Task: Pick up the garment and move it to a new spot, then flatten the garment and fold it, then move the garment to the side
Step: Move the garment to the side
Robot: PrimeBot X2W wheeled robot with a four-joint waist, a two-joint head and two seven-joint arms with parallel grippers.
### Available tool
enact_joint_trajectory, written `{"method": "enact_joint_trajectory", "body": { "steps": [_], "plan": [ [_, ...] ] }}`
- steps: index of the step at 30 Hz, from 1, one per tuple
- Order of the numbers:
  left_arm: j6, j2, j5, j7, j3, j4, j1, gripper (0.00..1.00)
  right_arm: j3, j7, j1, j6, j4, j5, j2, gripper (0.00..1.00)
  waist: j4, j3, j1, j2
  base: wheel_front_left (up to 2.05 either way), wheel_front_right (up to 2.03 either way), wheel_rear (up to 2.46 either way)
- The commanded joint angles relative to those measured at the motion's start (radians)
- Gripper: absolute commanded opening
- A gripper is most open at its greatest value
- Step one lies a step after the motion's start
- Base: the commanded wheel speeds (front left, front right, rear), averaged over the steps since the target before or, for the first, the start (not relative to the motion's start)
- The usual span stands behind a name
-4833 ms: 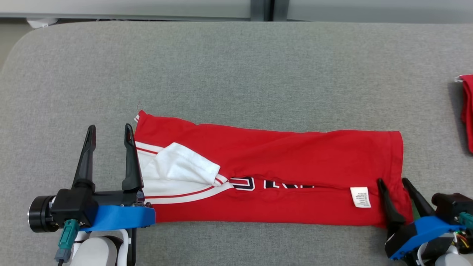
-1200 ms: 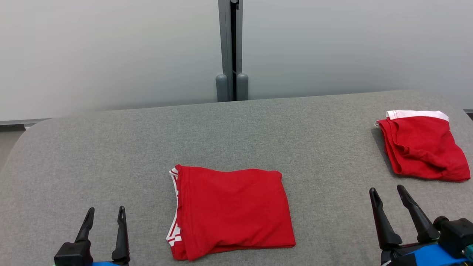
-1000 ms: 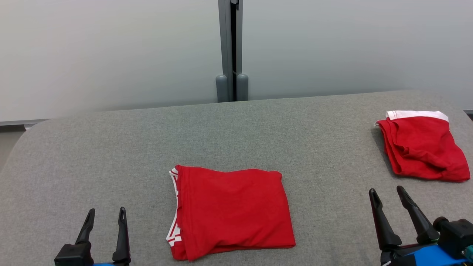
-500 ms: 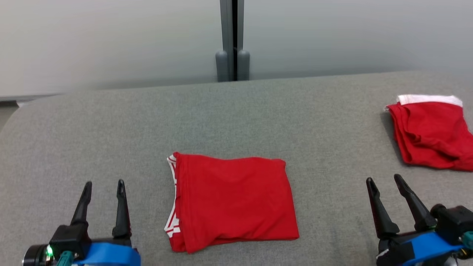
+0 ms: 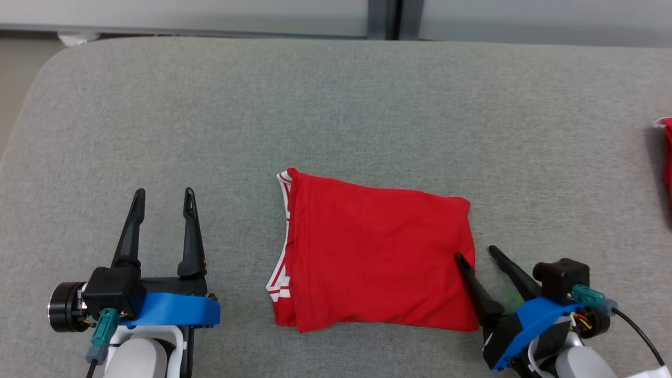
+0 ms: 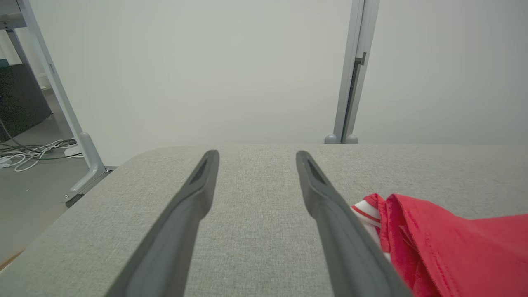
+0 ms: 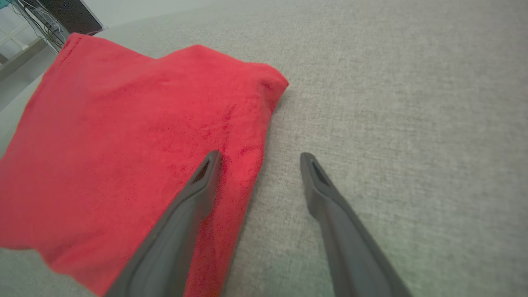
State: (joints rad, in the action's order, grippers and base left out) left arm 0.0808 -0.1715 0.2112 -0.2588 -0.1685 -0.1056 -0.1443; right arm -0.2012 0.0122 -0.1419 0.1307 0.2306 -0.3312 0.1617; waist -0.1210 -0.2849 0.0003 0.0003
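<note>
The red garment [image 5: 375, 254] lies folded into a rough square on the grey table [image 5: 336, 105], white striped trim along its left edge. My left gripper [image 5: 163, 197] stands open well to its left, nothing between its fingers; in the left wrist view the garment [image 6: 449, 247] shows beside the right finger. My right gripper [image 5: 475, 252] is open at the garment's right edge, one finger over the cloth and the other over bare table. In the right wrist view the garment's [image 7: 123, 165] right edge runs between the fingers of the right gripper [image 7: 260, 159].
A second red cloth [image 5: 667, 152] peeks in at the right edge of the table. The table's rounded left corner [image 5: 47, 63] drops to the floor. A metal frame leg [image 6: 62, 107] and cables [image 6: 29, 150] stand beyond that corner.
The head camera has tilted down, so most of the wall has left the picture. My right gripper has moved left and now straddles the folded garment's right edge. Both grippers stay open.
</note>
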Motion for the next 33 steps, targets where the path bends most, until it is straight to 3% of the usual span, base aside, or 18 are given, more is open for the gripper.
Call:
{"method": "enact_joint_trajectory", "body": {
  "steps": [1, 4, 5, 7, 8, 13, 18, 19, 27, 33],
  "plan": [
    [-0.004, 0.002, -0.008, -0.006, 0.004, -0.003, -0.018, 1.00, -0.013, -0.010, -0.036, 0.000, 0.041, -0.013, 0.001, 1.00, -0.031, -0.035, -0.0003, -0.0003, 0.00, 0.00, 0.00],
    [-0.007, 0.012, -0.010, -0.006, 0.016, 0.008, -0.023, 1.00, -0.053, -0.057, -0.060, 0.000, 0.114, -0.035, 0.007, 1.00, -0.036, -0.041, -0.0003, -0.0003, 0.00, 0.00, 0.00],
    [-0.009, 0.014, -0.012, -0.006, 0.018, 0.010, -0.020, 1.00, -0.066, -0.065, -0.065, 0.000, 0.128, -0.046, 0.010, 0.85, -0.036, -0.042, -0.0003, -0.0003, 0.00, 0.00, 0.00],
    [-0.012, 0.015, -0.020, -0.007, 0.024, 0.013, -0.011, 1.00, -0.083, -0.080, -0.074, 0.000, 0.142, -0.055, 0.016, 0.10, -0.032, -0.041, -0.0003, -0.0003, 0.00, 0.00, 0.00],
    [-0.013, 0.015, -0.021, -0.007, 0.029, 0.014, -0.006, 1.00, -0.088, -0.073, -0.080, 0.000, 0.136, -0.058, 0.019, 0.00, -0.027, -0.039, -0.0003, -0.0003, 0.00, 0.00, 0.00],
    [-0.022, 0.016, -0.033, -0.007, 0.041, 0.025, 0.004, 1.00, -0.086, -0.028, -0.085, -0.001, 0.073, -0.049, 0.053, 0.00, 0.016, -0.033, -0.0003, -0.0003, 0.00, 0.00, 0.00],
    [-0.018, 0.005, -0.048, -0.007, 0.058, 0.043, 0.019, 1.00, -0.091, 0.003, -0.081, 0.000, 0.025, -0.053, 0.072, 0.00, 0.090, -0.032, -0.0003, -0.0003, 0.00, 0.00, 0.00],
    [-0.021, -0.001, -0.053, -0.007, 0.062, 0.051, 0.025, 1.00, -0.083, 0.006, -0.076, 0.000, 0.015, -0.057, 0.086, 0.00, 0.134, -0.032, -0.0003, -0.0003, 0.00, 0.00, 0.00],
    [-0.024, -0.013, -0.057, -0.007, 0.060, 0.068, 0.038, 1.00, -0.002, 0.017, -0.122, 0.000, 0.051, -0.080, 0.128, 0.00, 0.296, -0.033, -0.0003, -0.0003, 0.00, 0.00, 0.00],
    [-0.026, -0.023, -0.072, 0.009, 0.042, 0.093, 0.004, 1.00, 0.042, 0.040, -0.170, 0.000, 0.087, -0.103, 0.142, 0.00, 0.341, -0.070, -0.0003, -0.0003, 0.00, 0.00, 0.00]
  ]
}}
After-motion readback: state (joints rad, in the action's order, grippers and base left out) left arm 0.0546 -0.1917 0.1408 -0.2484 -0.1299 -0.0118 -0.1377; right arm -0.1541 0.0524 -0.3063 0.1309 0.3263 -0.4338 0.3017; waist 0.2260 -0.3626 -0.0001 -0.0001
